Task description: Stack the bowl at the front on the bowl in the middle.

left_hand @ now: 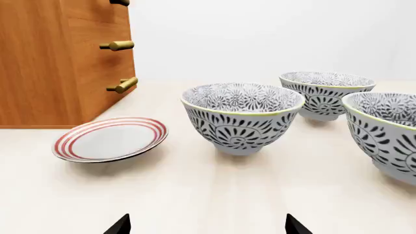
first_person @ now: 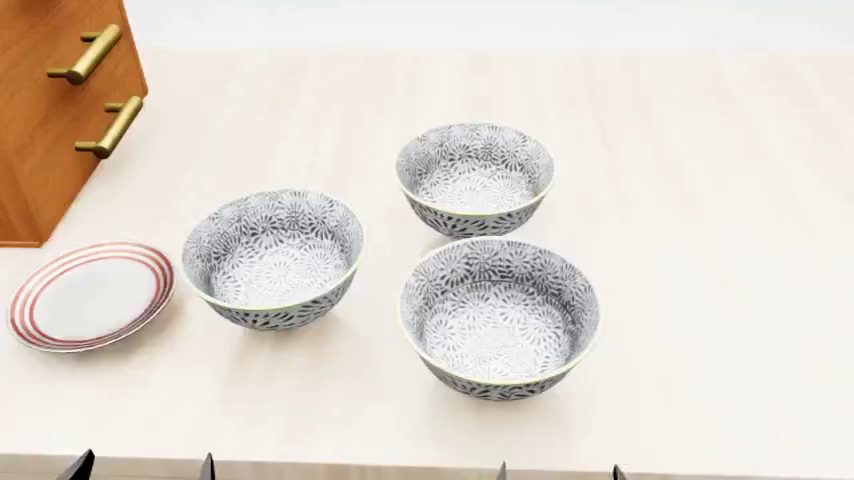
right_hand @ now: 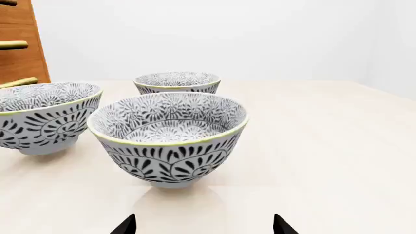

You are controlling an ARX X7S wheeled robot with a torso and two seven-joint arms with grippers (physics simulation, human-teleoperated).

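Three patterned bowls stand upright and apart on the pale table (first_person: 707, 200), none touching another. Nearest me is the front bowl (first_person: 499, 318), just ahead of my right gripper (right_hand: 204, 225); in the right wrist view it sits beyond the two dark fingertips (right_hand: 124, 226), a little to the left — only those tips show, set wide apart with nothing between them. The middle bowl (first_person: 274, 258) stands to its left and a little farther back, ahead of my left gripper (left_hand: 208, 225), whose tips are likewise spread and bare. The far bowl (first_person: 475, 178) lies beyond both. From the head camera my grippers are all but cut off — just four small dark points at the lower edge. A red-striped plate (first_person: 91, 295) lies flat at the far left, beside the middle bowl, its rim close to the frame edge. Behind it a wooden cabinet (first_person: 40, 150) with brass handles (first_person: 110, 127) is cropped by the frame, so its full shape is hidden.
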